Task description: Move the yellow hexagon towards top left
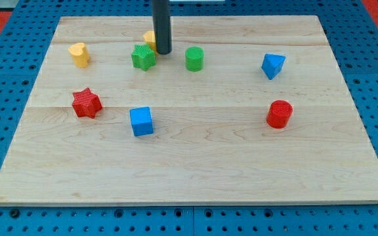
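My tip (163, 52) is moving, right against the yellow hexagon (149, 39) near the board's top middle, mostly hiding it, on its right side so a push sends it left.

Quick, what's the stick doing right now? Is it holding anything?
My tip: no claw, holds nothing; it is moving, right against the yellow hexagon, just right of the green star.

The cube (142, 121) lies right of the lower star (86, 103), below the hexagon (148, 39).
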### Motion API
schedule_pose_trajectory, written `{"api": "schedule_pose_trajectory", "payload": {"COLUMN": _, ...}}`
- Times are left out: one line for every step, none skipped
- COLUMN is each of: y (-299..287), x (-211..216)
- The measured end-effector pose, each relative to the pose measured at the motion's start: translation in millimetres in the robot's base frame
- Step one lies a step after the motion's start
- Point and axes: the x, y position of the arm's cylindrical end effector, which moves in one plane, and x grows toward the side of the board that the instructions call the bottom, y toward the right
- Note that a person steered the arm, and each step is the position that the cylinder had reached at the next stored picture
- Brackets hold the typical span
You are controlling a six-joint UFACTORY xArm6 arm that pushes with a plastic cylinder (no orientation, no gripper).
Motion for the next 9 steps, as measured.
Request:
{"api": "schedule_pose_trajectory", "payload": {"y": -23, "x": -26}}
{"api": "schedule_pose_trajectory", "payload": {"y": -8, "x": -43}}
{"api": "schedule_pose_trajectory", "payload": {"y": -21, "x": -52}}
{"api": "schedule_pose_trajectory", "payload": {"y": -38, "x": -68}}
{"api": "schedule_pose_trajectory", "payload": {"y": -62, "x": -70}}
{"api": "schedule_pose_trajectory", "payload": {"y": -75, "x": -70}}
{"api": "schedule_pose_trajectory", "payload": {"y": -75, "x": -70}}
{"api": "schedule_pose_trajectory", "payload": {"y": -85, "x": -70}}
{"api": "schedule_pose_trajectory", "payload": {"y": -103, "x": -70}}
